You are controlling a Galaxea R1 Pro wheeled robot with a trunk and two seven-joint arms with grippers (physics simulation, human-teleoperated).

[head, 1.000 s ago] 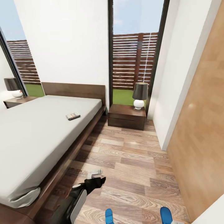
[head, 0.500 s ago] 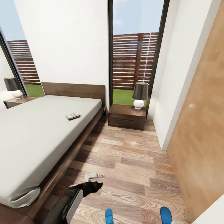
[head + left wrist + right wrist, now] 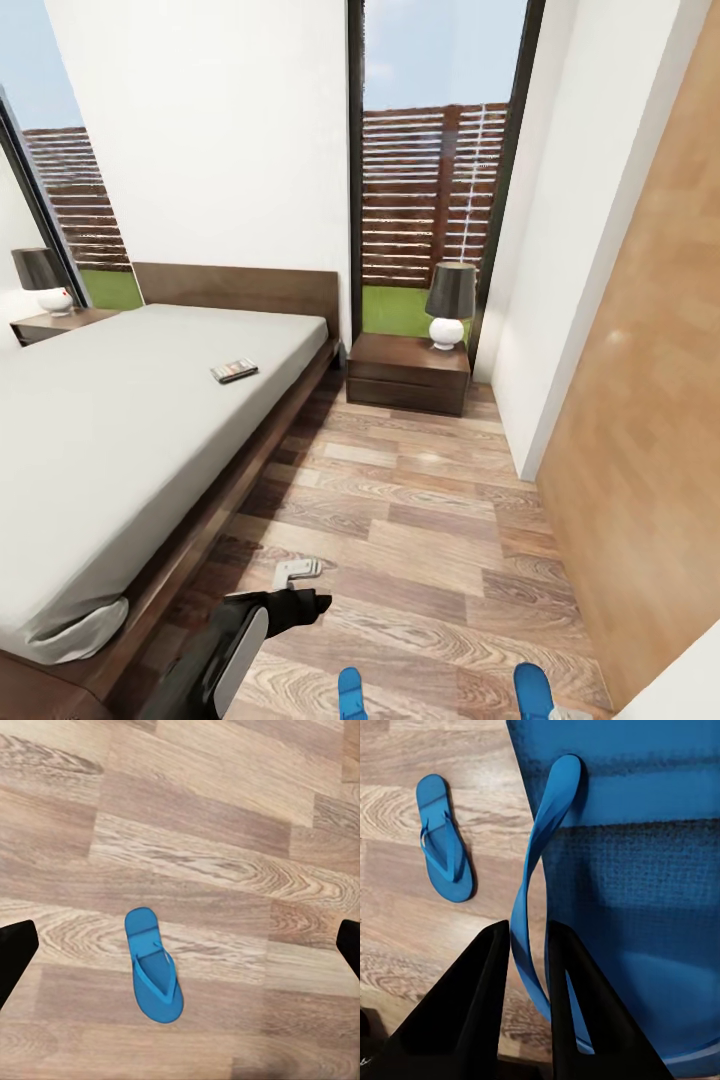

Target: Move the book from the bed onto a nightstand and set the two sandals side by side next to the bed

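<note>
The book (image 3: 234,371) lies on the pale mattress of the bed (image 3: 110,440), near its right side. A dark nightstand (image 3: 408,372) with a lamp stands right of the headboard, and another nightstand (image 3: 50,325) is at the far left. Two blue sandals (image 3: 349,695) (image 3: 533,690) show at the near edge of the floor, well apart. My left gripper (image 3: 298,580) (image 3: 181,945) hangs open above one sandal (image 3: 156,975). My right gripper (image 3: 526,937) is shut on the strap of the other sandal (image 3: 630,870); the first sandal (image 3: 444,838) lies on the floor beyond it.
The wood plank floor (image 3: 420,520) between the bed and a tan wooden wall (image 3: 650,400) on the right forms a wide aisle. A tall window (image 3: 430,200) stands behind the right nightstand, with a black-shaded lamp (image 3: 449,300) on it.
My left gripper has drifted a little nearer to me and lower in the head view. The book, bed and sandals stay where they were.
</note>
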